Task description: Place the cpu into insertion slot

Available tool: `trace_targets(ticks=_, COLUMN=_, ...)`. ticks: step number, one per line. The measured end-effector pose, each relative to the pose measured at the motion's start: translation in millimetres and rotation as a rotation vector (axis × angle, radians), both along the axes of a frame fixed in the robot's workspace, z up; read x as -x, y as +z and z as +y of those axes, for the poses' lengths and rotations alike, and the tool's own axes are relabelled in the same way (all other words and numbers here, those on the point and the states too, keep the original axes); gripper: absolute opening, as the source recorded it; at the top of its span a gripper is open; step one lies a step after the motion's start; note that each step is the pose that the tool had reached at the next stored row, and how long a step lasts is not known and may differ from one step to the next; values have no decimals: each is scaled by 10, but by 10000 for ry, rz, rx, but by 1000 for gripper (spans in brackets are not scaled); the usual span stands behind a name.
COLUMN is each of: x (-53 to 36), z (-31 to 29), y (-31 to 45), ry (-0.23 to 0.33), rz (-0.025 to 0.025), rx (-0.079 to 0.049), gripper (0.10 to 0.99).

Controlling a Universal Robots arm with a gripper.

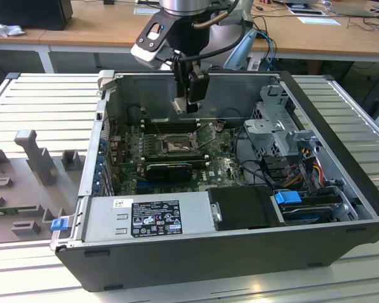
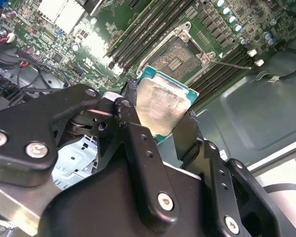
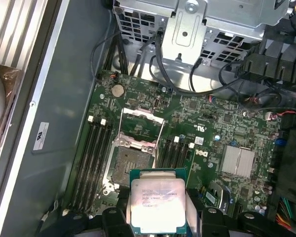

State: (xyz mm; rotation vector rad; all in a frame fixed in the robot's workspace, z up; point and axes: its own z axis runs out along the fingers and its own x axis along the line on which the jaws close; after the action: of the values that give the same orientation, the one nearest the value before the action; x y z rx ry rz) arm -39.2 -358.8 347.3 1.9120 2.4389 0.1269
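My gripper [image 1: 189,102] hangs inside the open computer case, above the green motherboard, and is shut on the cpu. The cpu [image 3: 157,205] is a small square chip with a pale silver top and a green rim, held by its edges between the two black fingers [image 2: 133,123]. It also appears in the second wrist view [image 2: 163,106]. The insertion slot [image 3: 129,165] is a square black socket with its shiny metal frame swung open, and it is empty. In both wrist views the chip hovers beside the slot [image 2: 180,57], apart from it. From the exterior view the slot [image 1: 177,146] lies below the gripper.
Long black memory slots [image 3: 91,158] flank the socket on both sides. A metal drive cage [image 1: 278,126] with cables stands at the exterior view's right. The power-supply box [image 1: 151,214] runs along the case's near wall. A black expansion card [image 1: 167,169] lies just in front of the socket.
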Motion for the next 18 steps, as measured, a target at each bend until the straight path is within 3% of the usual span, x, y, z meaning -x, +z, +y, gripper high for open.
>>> trace_targets(ticks=9, x=0, z=0, y=-4, ry=-346, rz=0, rx=0, gripper=529)
trace_targets(ticks=18, x=0, z=0, y=-12, ry=-1155, rz=0, rx=0, gripper=529)
